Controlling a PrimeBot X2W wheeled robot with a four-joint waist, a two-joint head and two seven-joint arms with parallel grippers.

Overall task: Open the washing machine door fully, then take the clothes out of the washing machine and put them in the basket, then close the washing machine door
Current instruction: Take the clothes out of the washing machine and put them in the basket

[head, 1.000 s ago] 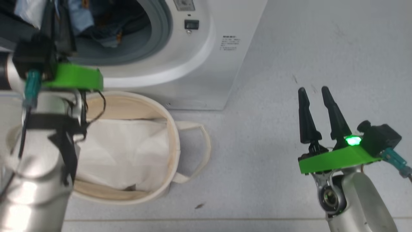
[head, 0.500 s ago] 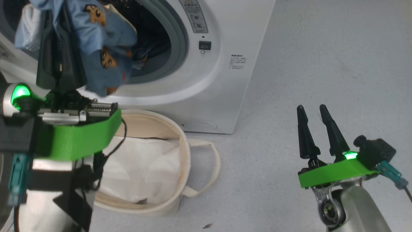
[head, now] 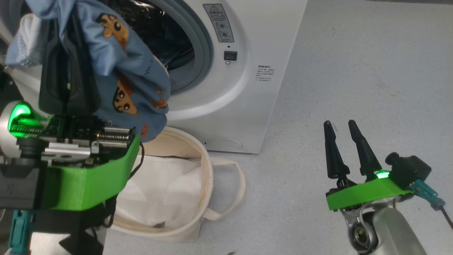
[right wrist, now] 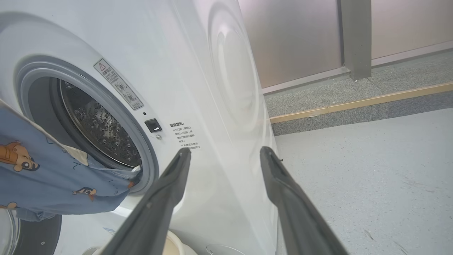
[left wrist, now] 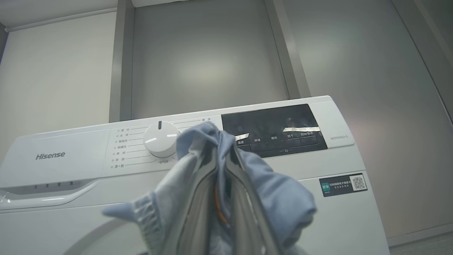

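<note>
Head camera looks down on the washing machine (head: 247, 106) front; both wrist cameras face it closely from low down, sharing that front.

The clothes (head: 124, 71) are draping over my left gripper (head: 67, 42), hiding its fingertips. My left arm (head: 78, 180) is covering the left side of the basket (head: 207, 170). The washing machine (head: 247, 106) is running off the top edge, and its small printed notice (head: 266, 73) is showing too tiny to read.

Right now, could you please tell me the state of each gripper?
Left gripper: shut on the soft light blue garment printed with orange-brown cartoon figures.
Right gripper: open, holding nothing.
</note>
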